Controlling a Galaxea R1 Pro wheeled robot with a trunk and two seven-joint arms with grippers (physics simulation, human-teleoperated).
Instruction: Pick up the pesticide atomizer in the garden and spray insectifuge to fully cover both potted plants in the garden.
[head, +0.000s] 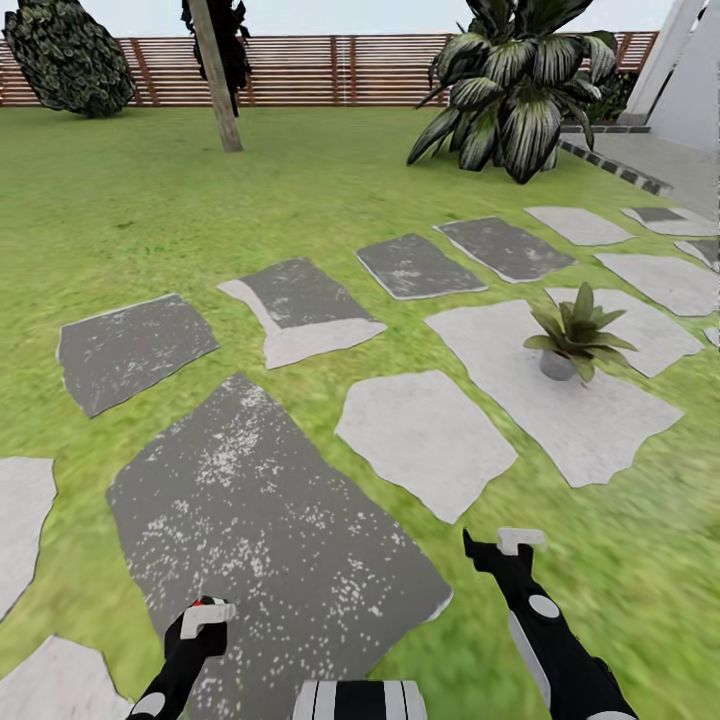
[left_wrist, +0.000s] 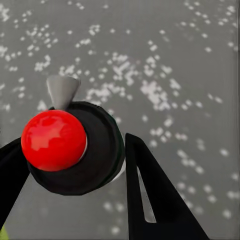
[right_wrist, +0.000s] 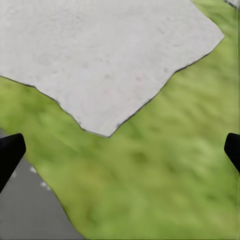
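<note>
A: Pesticide atomizer — where does it sit in the figure?

B: Low at the left of the head view, in the left claw. Its dark body is pinched between the two black fingers; the left wrist view shows the round red mark on top and a pale grey nozzle beside it.

A: Any label, brand or writing legible?

B: None can be read. The bottle is seen end-on, so its side is hidden, and the head view renders it too small.

A: What lies beneath that claw?

B: A large dark grey stepping stone flecked with white, set in the green lawn. Left to right across the far edge stand a dark bush, a leaning trunk, the brown slatted fence and a big striped broad-leaved shrub.

A: And the middle ground?

B: A curved row of stepping stones, dark grey toward the left, pale grey toward the right. One potted plant, a low rosette of pointed green leaves in a small grey pot, stands on a pale stone at the right.

A: State of the right claw?

B: The right claw is spread: in the right wrist view its black fingertips sit at opposite edges of the picture with nothing between them. Below it are grass, the corner of a pale stone and a sliver of a dark one.
</note>
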